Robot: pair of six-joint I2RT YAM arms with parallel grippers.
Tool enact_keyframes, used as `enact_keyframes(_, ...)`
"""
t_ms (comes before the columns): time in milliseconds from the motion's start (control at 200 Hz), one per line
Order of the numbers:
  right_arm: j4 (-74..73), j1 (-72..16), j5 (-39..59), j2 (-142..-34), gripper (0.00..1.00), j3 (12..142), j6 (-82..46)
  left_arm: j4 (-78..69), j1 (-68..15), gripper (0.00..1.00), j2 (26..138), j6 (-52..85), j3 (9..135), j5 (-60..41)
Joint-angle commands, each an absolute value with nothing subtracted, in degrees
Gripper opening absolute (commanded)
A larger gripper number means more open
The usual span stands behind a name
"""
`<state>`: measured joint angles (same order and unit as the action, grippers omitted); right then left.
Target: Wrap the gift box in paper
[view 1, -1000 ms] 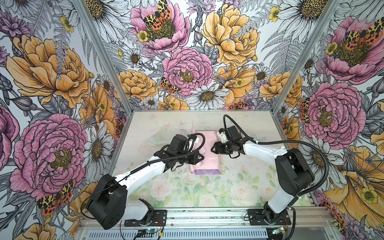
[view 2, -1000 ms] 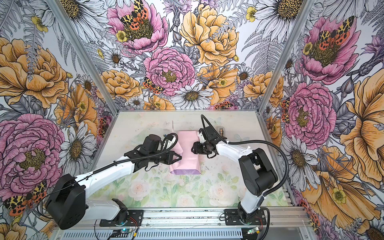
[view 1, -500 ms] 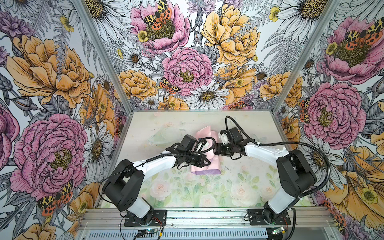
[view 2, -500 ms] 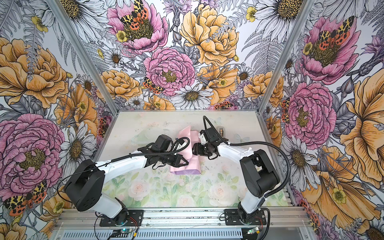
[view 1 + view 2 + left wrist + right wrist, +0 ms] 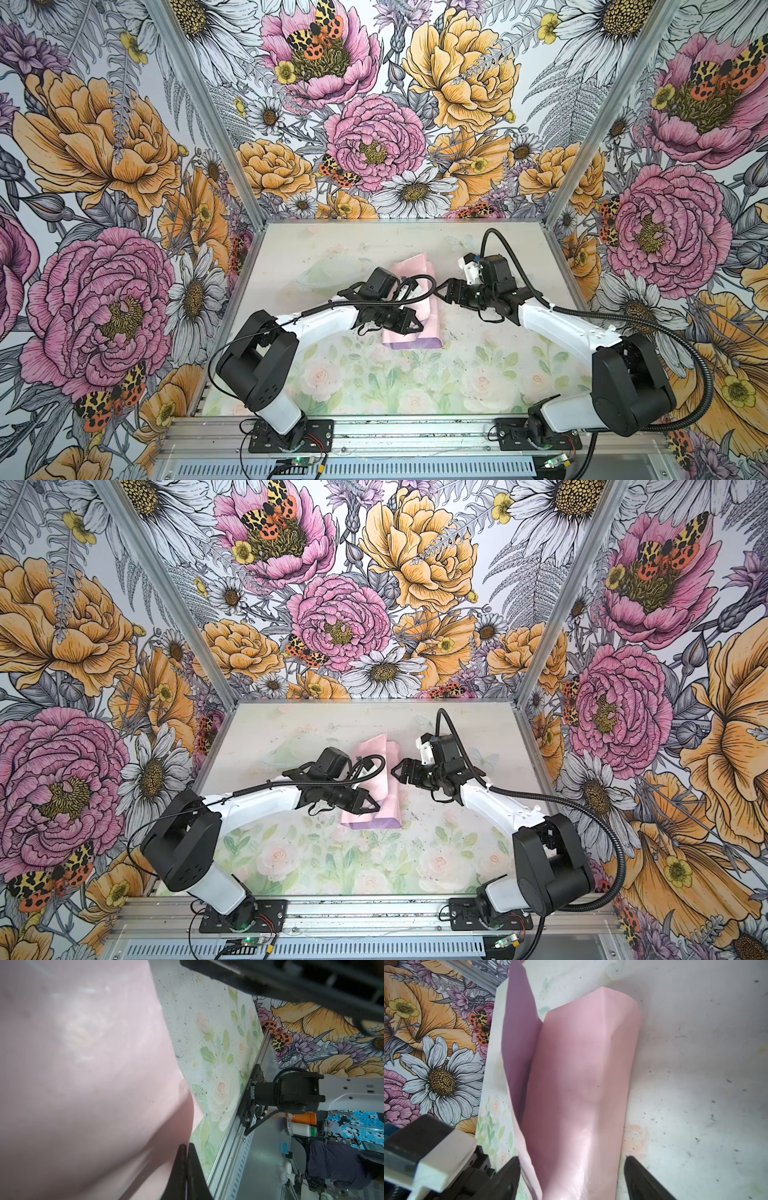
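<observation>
Paper [image 5: 428, 320] lies folded in the middle of the table [image 5: 332, 245], box hidden, likely beneath; left gripper [image 5: 185, 1149] pinches a raised flap, right gripper [image 5: 571, 1160] gapes empty astride the fold. Unpinned, that fold may spring open

The creased lilac-and-pink paper sheet [image 5: 430, 324] [image 5: 390, 808] lies folded into a bundle mid-way across the pale floral-printed bench [image 5: 374, 382], running front to back. The left arm's black end effector [image 5: 413, 326] [image 5: 186, 1147] sits over the bundle's near left part, pinching a flap. The right arm's black end effector [image 5: 440, 291] [image 5: 572, 1159] stands just right of the bundle's far half, its jaws parted either side of the paper.
</observation>
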<state>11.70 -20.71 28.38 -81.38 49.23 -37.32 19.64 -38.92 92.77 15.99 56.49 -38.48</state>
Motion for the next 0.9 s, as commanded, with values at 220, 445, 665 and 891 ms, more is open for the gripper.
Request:
enact_keyframes(220, 13.32, -23.25, 25.79, -84.01, 1.00, 51.99, -34.53, 22.76, -40.42, 0.00, 94.98, 13.24, 59.80, -39.80)
enact_keyframes(445, 15.42, -24.70, 22.34, -89.04, 0.98, 54.65, -31.99, 22.85, -40.93, 0.00, 95.27, 13.15, 60.53, -39.84)
enact_keyframes(665, 15.29, -24.83, 23.80, -94.05, 0.90, 57.21, -31.07, 23.58, -41.48, 0.00, 95.64, 12.76, 61.15, -38.98)
enact_keyframes(891, 15.41, -24.70, 22.88, -95.45, 0.74, 56.72, -31.24, 24.23, -41.75, 0.36, 93.67, 14.75, 62.44, -37.13)
